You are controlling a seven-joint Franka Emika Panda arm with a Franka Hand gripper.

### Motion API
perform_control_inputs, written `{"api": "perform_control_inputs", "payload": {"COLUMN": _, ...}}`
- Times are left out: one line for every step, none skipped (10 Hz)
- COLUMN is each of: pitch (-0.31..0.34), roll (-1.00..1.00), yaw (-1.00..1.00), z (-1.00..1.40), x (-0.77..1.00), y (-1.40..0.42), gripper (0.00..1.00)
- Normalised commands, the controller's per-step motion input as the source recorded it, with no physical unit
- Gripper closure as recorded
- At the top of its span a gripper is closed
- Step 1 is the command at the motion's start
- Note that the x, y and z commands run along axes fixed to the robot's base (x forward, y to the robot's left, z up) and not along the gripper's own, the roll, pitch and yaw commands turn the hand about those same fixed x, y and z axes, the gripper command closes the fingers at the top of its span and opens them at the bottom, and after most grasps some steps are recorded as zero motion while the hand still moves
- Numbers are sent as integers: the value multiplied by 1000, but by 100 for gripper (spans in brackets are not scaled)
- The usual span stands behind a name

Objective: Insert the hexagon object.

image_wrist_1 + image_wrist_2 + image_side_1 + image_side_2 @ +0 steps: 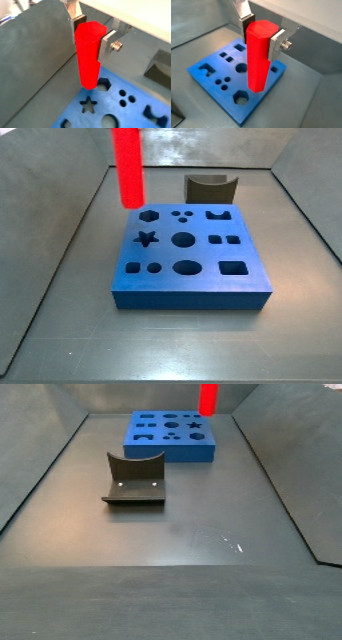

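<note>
A dull grey floor boxed in by grey walls fills both side views, with the blue block lying flat at the centre of one and at the top of the other, its shaped holes facing up so that pieces can be dropped in from above. The fixture is seen left of centre, well apart from the block. The gripper sits at the upper middle of both wrist views, and its silver fingers are clamped on the upper end of the rod. The rod is held upright, presumably so that it can be lowered straight into a hole. In a side view the rod hangs at upper left, clear above the block's far left corner. The hexagonal hole lies at the lower middle of a wrist view, seemingly not yet under the rod's tip, so insertion is judged still to come.
</note>
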Motion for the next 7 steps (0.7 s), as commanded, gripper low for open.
{"api": "perform_control_inputs", "payload": {"pitch": 3, "roll": 139, "yaw": -960, "z": -334, "x": -94, "y": 0, "gripper": 100}}
{"api": "perform_control_inputs", "payload": {"pitch": 30, "roll": 94, "yaw": -911, "z": -209, "x": 0, "y": 40, "gripper": 100}}
{"api": "perform_control_inputs", "payload": {"pitch": 43, "roll": 7, "yaw": -597, "z": -71, "x": 497, "y": 166, "gripper": 100}}
{"api": "perform_control_inputs", "payload": {"pitch": 43, "roll": 0, "yaw": -394, "z": -109, "x": 626, "y": 129, "gripper": 100}}
{"api": "perform_control_inputs", "payload": {"pitch": 50, "roll": 0, "yaw": -349, "z": -157, "x": 697, "y": 129, "gripper": 100}}
{"api": "perform_control_inputs", "payload": {"pitch": 53, "roll": 0, "yaw": -366, "z": -191, "x": 677, "y": 151, "gripper": 100}}
{"api": "perform_control_inputs", "payload": {"pitch": 39, "roll": 9, "yaw": -357, "z": -214, "x": 580, "y": 86, "gripper": 100}}
